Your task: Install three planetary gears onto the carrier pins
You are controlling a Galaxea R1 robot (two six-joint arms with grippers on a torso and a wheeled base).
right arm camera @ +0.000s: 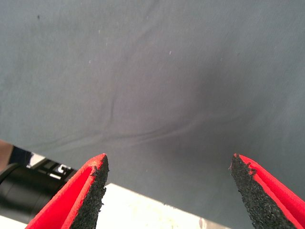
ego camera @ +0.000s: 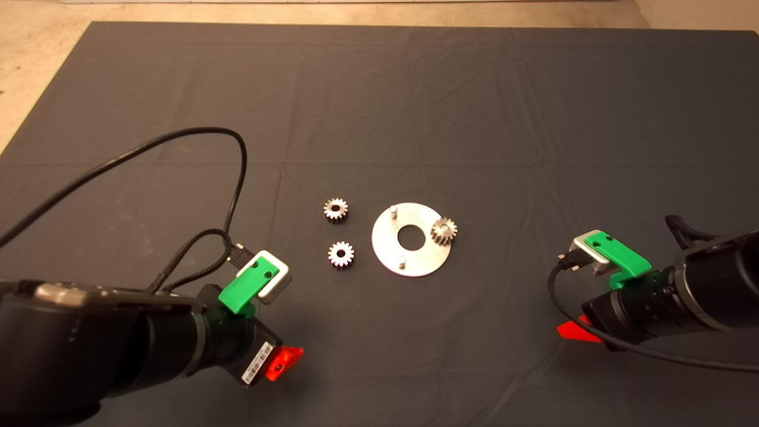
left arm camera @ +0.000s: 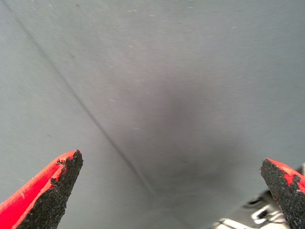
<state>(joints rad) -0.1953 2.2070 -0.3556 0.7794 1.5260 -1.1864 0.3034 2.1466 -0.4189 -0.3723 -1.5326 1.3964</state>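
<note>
The dark mat (ego camera: 415, 107) fills nearly all of the head view, creased in faint lines, with pale floor (ego camera: 35, 71) showing past its edges at 10 and 12 o'clock. The left arm (ego camera: 89, 344) comes in at 8 o'clock, black cables looping up from its wrist, and the right arm (ego camera: 694, 296) at 4 o'clock.

The left gripper (left arm camera: 169, 191) hangs over bare mat with its red fingers (left arm camera: 45, 191) spread wide and nothing between the pads. The right gripper (right arm camera: 169, 191) is partly open and empty — only the wrist views show this, since the head view catches just a red tip of each. The right wrist view alone shows the mat's edge with pale floor and a black cylindrical part beyond it.

Only the head view shows the parts. The flat silver disc (ego camera: 388, 252) lies just below the mat's centre, between the grippers and well apart from both. Two carrier pins (ego camera: 393, 209) stand bare at the disc's 11 and 7 o'clock. One planetary gear (ego camera: 444, 230) sits at the disc's 3 o'clock rim — its pin is hidden. The two other gears (ego camera: 336, 209) lie flat on the mat at the disc's 9 o'clock, near each other but apart.
</note>
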